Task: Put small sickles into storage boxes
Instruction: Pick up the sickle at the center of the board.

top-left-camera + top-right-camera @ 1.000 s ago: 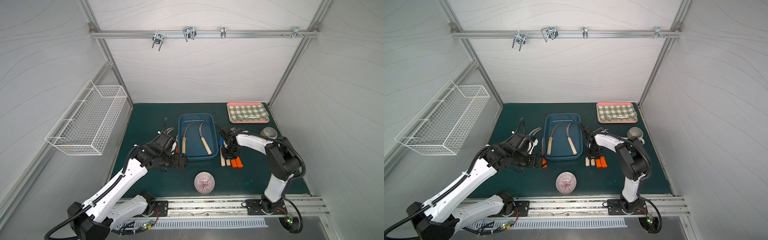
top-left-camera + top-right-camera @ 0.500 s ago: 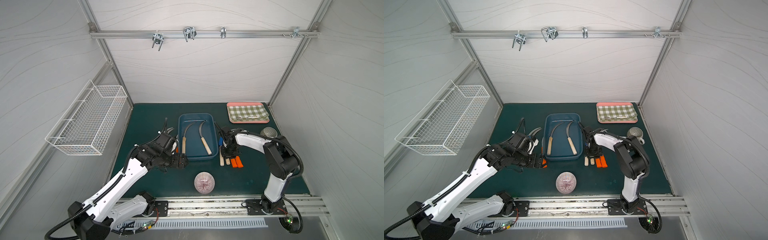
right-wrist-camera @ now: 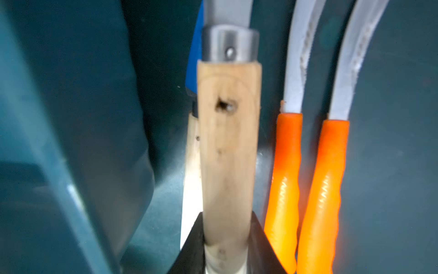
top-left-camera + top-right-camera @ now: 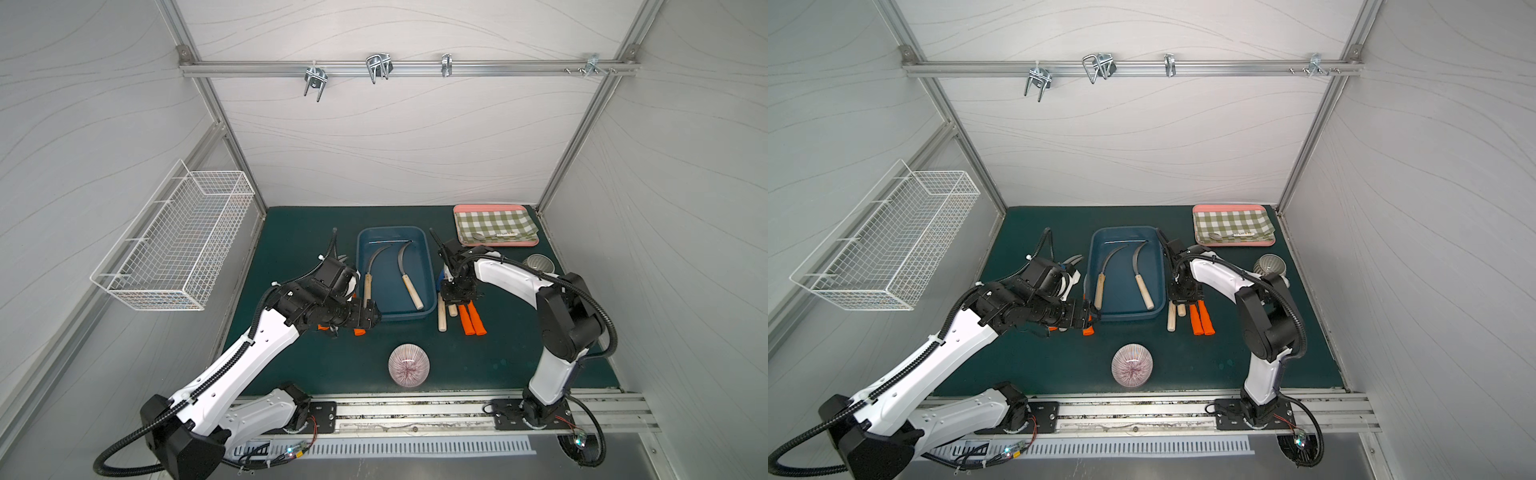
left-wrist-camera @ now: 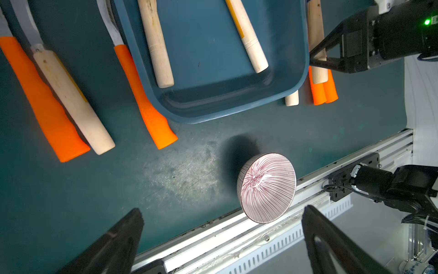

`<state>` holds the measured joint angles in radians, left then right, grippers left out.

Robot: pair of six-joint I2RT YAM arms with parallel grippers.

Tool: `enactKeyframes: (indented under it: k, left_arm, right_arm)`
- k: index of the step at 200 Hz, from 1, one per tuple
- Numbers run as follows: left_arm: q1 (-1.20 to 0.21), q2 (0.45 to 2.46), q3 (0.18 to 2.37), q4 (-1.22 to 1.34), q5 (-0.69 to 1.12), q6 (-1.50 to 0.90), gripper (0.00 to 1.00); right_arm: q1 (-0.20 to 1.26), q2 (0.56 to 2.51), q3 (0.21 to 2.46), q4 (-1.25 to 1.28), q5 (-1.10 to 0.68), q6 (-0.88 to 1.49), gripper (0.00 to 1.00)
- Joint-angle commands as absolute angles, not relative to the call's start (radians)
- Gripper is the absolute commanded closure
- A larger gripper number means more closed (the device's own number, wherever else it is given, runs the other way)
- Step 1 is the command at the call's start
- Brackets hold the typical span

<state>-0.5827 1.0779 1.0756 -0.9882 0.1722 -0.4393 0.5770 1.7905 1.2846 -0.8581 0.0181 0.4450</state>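
The dark blue storage box (image 4: pixel 388 297) (image 4: pixel 1121 300) holds two wood-handled small sickles (image 4: pixel 412 291) (image 4: pixel 367 286). Right of the box lie several more sickles, two with orange handles (image 4: pixel 471 318). My right gripper (image 4: pixel 456 296) stands over them, shut on a pale wooden handle (image 3: pixel 227 142) (image 5: pixel 317 47). Beside that handle lies a blue-bladed sickle (image 3: pixel 193 71) and the orange pair (image 3: pixel 284 178). My left gripper (image 4: pixel 372 318) (image 5: pixel 222 208) hangs open and holds nothing at the box's near left corner. Below it lie two orange-handled sickles (image 5: pixel 45 102) (image 5: pixel 144 99) and a wooden one (image 5: pixel 73 102).
A striped bowl (image 4: pixel 408 368) lies on the mat near the front rail (image 4: pixel 415 409). A pink tray with checked cloth (image 4: pixel 494 224) sits at the back right, with a metal cup (image 4: pixel 538 262) in front of it. A white wire basket (image 4: pixel 178 245) hangs on the left wall.
The right arm has shifted very slightly over the sickles beside the box. The left arm has also moved slightly.
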Motion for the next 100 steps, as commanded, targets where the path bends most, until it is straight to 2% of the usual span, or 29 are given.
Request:
enactKeyframes:
  k: [1,100]
  left_arm:
    - [-0.585,1.095,1.147,-0.972,0.166,-0.416,0.01]
    - [-0.586,1.154,1.269,-1.009,0.138,-0.413,0.01]
  right_arm:
    - [0.571,1.754,1.317,-0.937,0.024,0.441,0.9]
    - [0.624,1.744,1.489,-1.03,0.046,0.411,0.9]
